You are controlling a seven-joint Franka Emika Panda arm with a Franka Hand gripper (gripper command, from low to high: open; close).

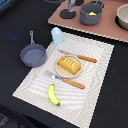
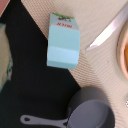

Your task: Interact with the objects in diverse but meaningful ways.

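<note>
A: Grey frying pan (image 1: 33, 55) sits off the placemat's (image 1: 97, 75) edge toward the exterior view's left, on the dark table (image 1: 15, 25), handle pointing away toward the far side.

B: And next along?

A: Pale blue milk carton (image 1: 57, 35) at the placemat's far corner, just beside the pan. Then the bread loaf (image 1: 69, 65) on a plate (image 1: 58, 66) mid-placemat, a knife (image 1: 79, 57) on its far side, a fork (image 1: 65, 80) on its near side. The banana (image 1: 53, 94) lies by the placemat's near edge.

B: Further right?

A: Beyond the placemat, a brown board (image 1: 100, 30) holds a grey pot (image 1: 91, 13) with something yellow in it.

B: The gripper?

A: I cannot tell from either view how its fingers stand. The wrist view looks down on the carton (image 2: 63, 41), with the pan (image 2: 90, 110) close by.
</note>
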